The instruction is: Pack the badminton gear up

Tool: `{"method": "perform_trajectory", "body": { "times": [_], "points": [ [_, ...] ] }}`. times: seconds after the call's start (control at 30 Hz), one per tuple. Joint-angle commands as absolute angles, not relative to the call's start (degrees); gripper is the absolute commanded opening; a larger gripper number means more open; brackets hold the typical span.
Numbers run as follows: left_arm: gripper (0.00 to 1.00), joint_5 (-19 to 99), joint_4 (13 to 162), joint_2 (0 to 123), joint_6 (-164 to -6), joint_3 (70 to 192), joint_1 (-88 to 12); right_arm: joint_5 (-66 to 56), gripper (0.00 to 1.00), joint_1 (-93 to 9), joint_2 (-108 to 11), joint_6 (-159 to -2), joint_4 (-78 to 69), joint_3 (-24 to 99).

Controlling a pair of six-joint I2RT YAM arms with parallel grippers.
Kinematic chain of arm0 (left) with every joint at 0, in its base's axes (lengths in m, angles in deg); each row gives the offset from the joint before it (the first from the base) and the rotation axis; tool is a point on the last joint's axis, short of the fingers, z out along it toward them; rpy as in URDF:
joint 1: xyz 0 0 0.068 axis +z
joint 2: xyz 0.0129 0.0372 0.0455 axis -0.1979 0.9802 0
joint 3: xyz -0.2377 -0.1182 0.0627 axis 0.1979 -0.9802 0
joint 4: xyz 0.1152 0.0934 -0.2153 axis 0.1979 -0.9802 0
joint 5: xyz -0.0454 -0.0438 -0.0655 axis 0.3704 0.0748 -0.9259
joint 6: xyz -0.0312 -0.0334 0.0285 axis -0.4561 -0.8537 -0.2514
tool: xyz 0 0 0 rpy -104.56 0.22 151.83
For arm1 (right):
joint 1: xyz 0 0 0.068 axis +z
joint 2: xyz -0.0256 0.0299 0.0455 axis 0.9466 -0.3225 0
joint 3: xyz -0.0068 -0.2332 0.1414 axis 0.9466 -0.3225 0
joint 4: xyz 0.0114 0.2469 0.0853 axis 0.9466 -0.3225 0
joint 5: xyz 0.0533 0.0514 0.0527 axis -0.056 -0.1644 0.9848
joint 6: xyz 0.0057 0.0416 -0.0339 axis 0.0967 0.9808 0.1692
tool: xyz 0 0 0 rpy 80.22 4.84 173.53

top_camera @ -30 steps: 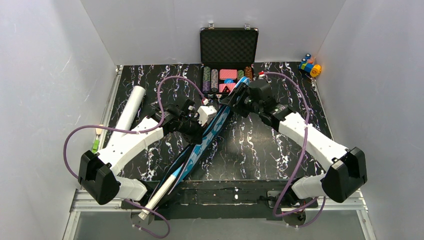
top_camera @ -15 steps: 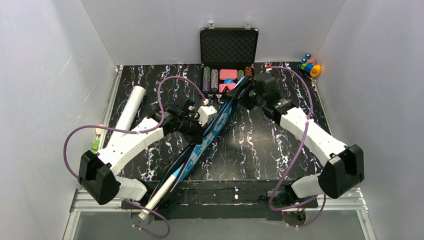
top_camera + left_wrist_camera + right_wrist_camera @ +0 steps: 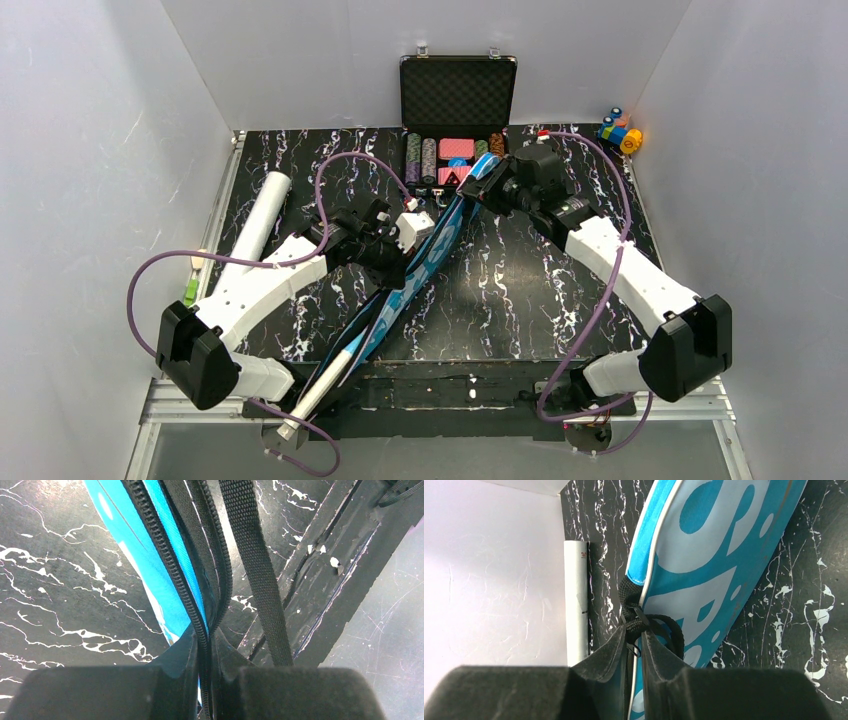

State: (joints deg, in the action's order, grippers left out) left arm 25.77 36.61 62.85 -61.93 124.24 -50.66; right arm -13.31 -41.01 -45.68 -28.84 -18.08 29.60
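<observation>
- The long blue racket-shaped fabric bag with white lettering is held up above the black white-veined table top; its long axis runs diagonally, from the narrow neck at the near left edge to the broad head at the far middle, just in front of the open black case of poker chips; a pale racket grip pokes out of the near end
- The right gripper sits at the far head end; its fingers are nipped tight on the small black zip-pull loop at the bag's rim
- The left gripper sits about mid-length on the bag's left side; it is pinched shut on the black zip track, with a black webbing strap running beside it
- Judgement: the zip follows the diagonal, so the pull's path probably leads from the right gripper toward the near left, with the left gripper anchoring; the right arm is nearer the pull
- The long white cylindrical tube lies well apart at the left, nearer the left arm
</observation>
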Motion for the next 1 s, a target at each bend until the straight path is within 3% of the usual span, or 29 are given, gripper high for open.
{"method": "perform_trajectory", "body": {
  "times": [0.0,0.13,0.3,0.97],
  "points": [
    [0.0,24.0,36.8,60.6,-61.1,124.4,-51.2,-10.5,0.22,-41.1,-42.7,-28.5,-14.4,28.0],
    [0.0,24.0,36.8,60.7,-61.1,124.5,-51.2,-8.9,0.27,-41.1,-41.9,-28.0,-13.0,26.6],
    [0.0,23.9,36.6,60.7,-61.0,124.7,-51.2,-7.5,0.44,-41.1,-41.0,-27.3,-11.2,25.1],
    [0.0,24.5,36.6,60.9,-60.5,124.7,-52.2,-5.1,0.35,-41.1,-45.0,-25.8,-13.9,27.4]
  ]
}}
